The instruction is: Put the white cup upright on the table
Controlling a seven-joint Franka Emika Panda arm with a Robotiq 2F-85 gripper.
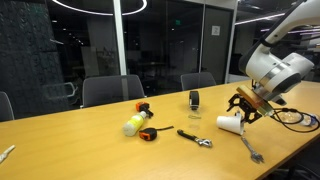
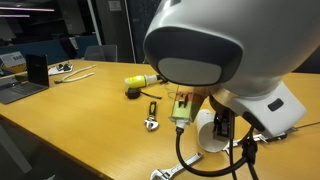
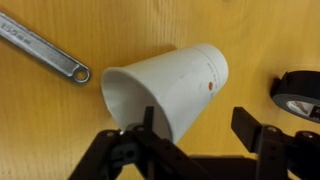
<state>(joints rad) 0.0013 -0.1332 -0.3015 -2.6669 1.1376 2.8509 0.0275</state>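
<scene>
The toppled white cup [image 3: 165, 85] looked light and crushable, wanting a gentle mid-wall pinch from the open, empty claw [image 3: 197, 130].

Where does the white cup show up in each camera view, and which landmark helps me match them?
In an exterior view: the white cup lies on its side on the table, right of centre, just below the claw.
In an exterior view: lower right, partly hidden behind the arm.
Wrist view: centre, on its side, rim toward the left.
Landmark: the silver wrench beside the cup, upper left in the wrist view.
</scene>
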